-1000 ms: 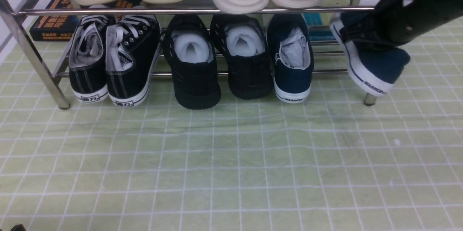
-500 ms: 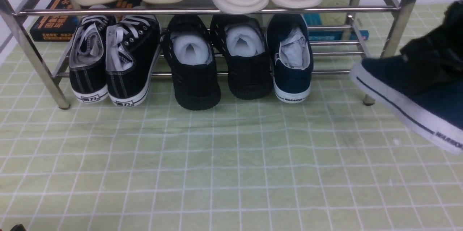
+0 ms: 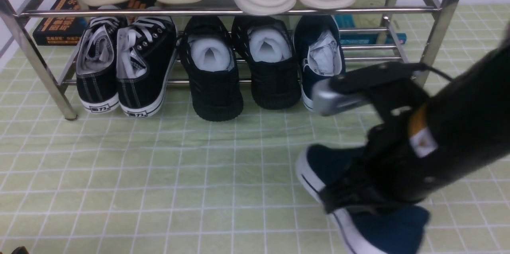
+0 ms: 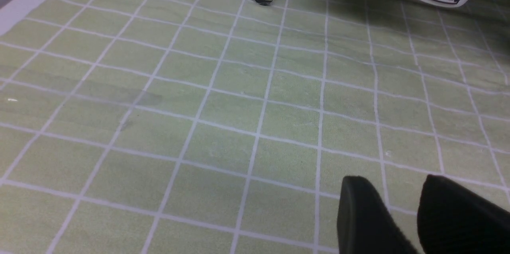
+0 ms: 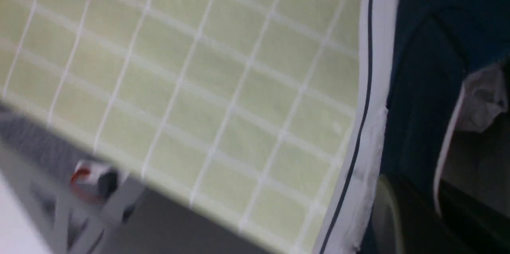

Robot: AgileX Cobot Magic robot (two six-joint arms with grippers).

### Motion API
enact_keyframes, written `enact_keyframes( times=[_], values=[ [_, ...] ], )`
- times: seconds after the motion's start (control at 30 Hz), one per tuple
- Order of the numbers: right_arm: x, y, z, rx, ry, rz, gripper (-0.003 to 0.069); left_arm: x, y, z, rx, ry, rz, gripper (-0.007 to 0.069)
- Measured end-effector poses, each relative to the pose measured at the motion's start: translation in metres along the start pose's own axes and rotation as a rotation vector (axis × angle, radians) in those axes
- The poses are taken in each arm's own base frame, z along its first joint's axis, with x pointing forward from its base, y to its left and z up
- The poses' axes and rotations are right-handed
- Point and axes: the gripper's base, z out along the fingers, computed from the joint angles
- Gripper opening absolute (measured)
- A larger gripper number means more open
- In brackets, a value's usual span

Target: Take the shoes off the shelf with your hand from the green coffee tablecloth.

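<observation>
Honestly, the right gripper (image 5: 418, 202) is clamped on the side of one navy slip-on (image 3: 382, 226), up off the shelf, its opening mostly hidden. The other navy slip-on (image 3: 322, 51), stuffed with paper (image 3: 323, 53), sits on the lower rack (image 3: 358, 80). Can't tell whether the left gripper's (image 4: 402, 214) fingers touch.

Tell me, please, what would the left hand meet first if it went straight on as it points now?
Probably the green tablecloth ahead of the left hand, before any sneaker, though its height and exact slope are unclear.
</observation>
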Motion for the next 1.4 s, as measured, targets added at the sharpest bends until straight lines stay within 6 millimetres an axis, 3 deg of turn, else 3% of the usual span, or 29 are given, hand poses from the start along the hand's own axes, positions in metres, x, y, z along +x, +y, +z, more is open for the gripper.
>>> enact_keyframes(
  times=[0.13,0.33,0.53,0.9,1.1,1.2,1.3,1.4],
  values=[
    [-0.008,0.011,0.026,0.066,-0.075,0.018,0.0028,0.0,0.0,0.0,0.0,0.0,0.0,0.0243],
    [-0.014,0.011,0.065,0.168,-0.06,0.053,0.0028,0.0,0.0,0.0,0.0,0.0,0.0,0.0243],
    [-0.018,0.015,0.086,0.152,-0.072,0.083,0.003,0.0,0.0,0.0,0.0,0.0,0.0,0.0243],
    [-0.021,0.021,0.085,0.126,-0.068,0.106,0.0034,0.0,0.0,0.0,0.0,0.0,0.0,0.0243],
    [-0.029,0.043,0.049,0.113,-0.046,0.064,0.0035,0.0,0.0,0.0,0.0,0.0,0.0,0.0243],
    [-0.029,0.05,0.042,0.115,-0.048,0.028,0.0035,0.0,0.0,0.0,0.0,0.0,0.0,0.0243],
    [-0.028,0.05,0.048,0.145,-0.036,0.01,0.0036,0.0,0.0,0.0,0.0,0.0,0.0,0.0243],
    [-0.029,0.049,0.07,0.213,-0.02,0.006,0.0036,0.0,0.0,0.0,0.0,0.0,0.0,0.0243]
  ],
)
